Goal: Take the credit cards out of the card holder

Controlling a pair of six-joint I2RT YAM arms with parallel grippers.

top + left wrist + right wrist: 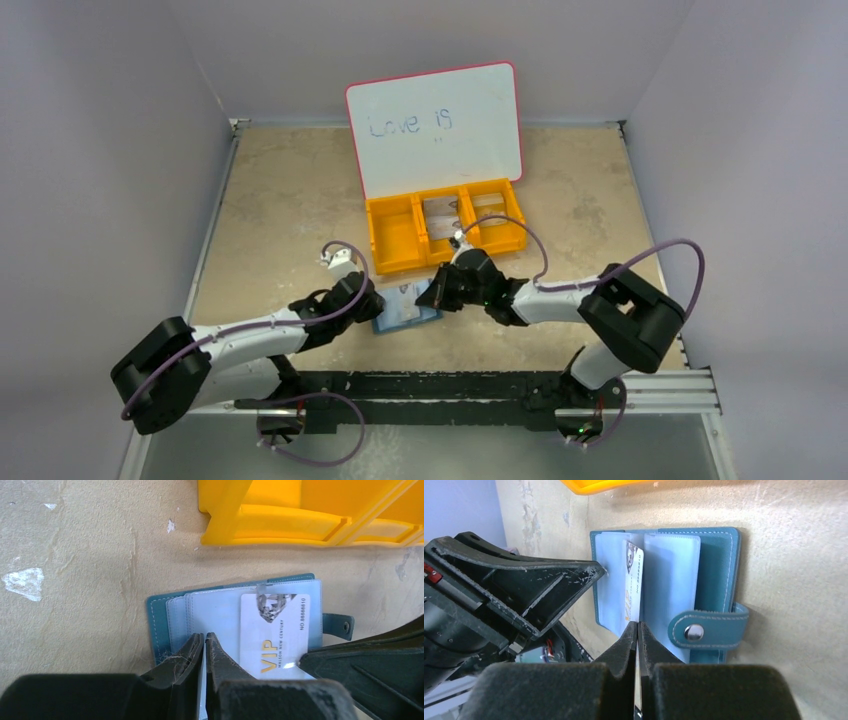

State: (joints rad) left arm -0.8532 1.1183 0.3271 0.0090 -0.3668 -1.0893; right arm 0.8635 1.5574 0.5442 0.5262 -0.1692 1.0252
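The teal card holder (400, 318) (157, 615) (719, 560) lies open on the table in front of the orange bin, its snap tab (706, 630) unfastened. A white credit card (275, 630) (635, 580) printed "VIP" sticks partly out of a clear sleeve. My right gripper (432, 295) (637, 625) is shut on that card's near edge. My left gripper (372, 300) (205, 636) is shut on a pale clear sleeve of the card holder, at its left side. The two grippers sit close together over the card holder.
An orange three-compartment bin (395, 240) (300, 510) stands just beyond the card holder, with greyish flat pieces in its middle and right compartments. A pink-rimmed whiteboard (435, 125) leans behind it. Walls enclose the table on three sides.
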